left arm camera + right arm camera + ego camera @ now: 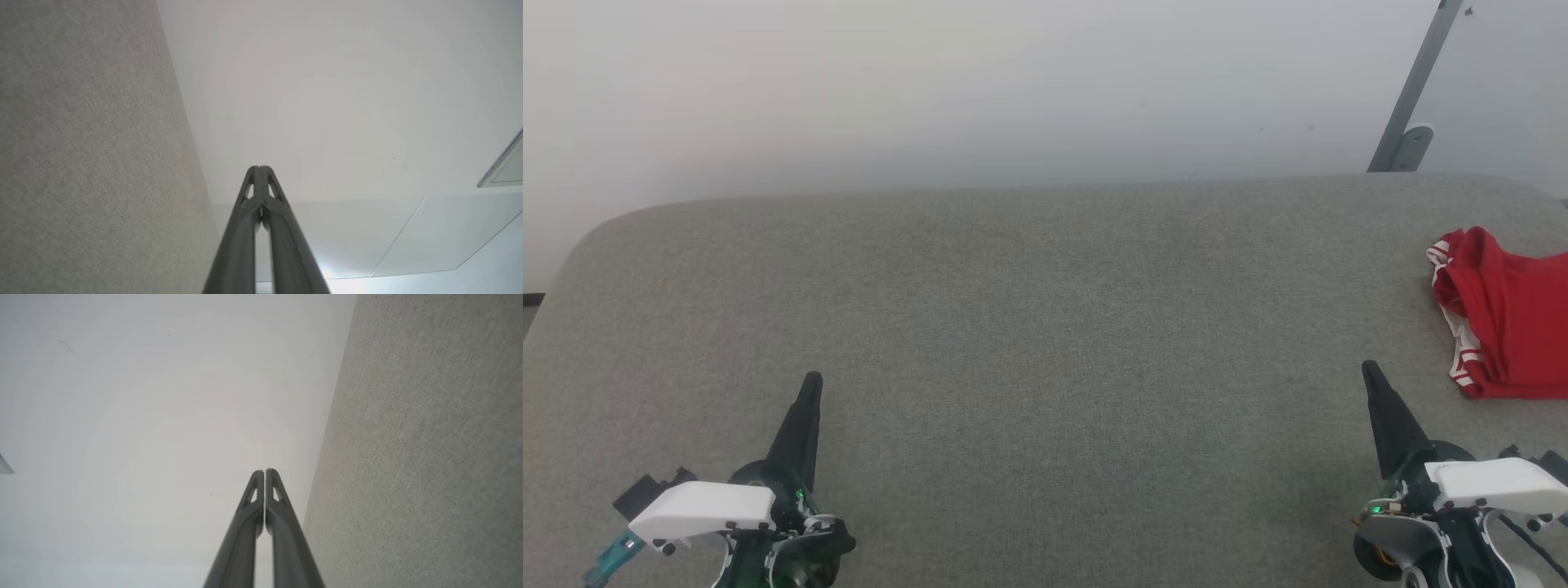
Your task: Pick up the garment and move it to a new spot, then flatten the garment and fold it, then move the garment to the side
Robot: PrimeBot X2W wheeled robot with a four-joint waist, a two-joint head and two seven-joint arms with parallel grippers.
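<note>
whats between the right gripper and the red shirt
Only the bare grey fabric surface. In the head view, the right gripper sits apart from the garment, which lies folded further right, and no object lies between them.

- Left gripper (811, 382): long, tapering black fingers (239, 237) with triangular cut-outs near the tips, a white cover (704, 506) with small dark screws, and a teal connector (613, 559).
- Right gripper (1370, 369): matching black fingers and white cover, a green light (1376, 509) and black cables (1523, 535).
</note>
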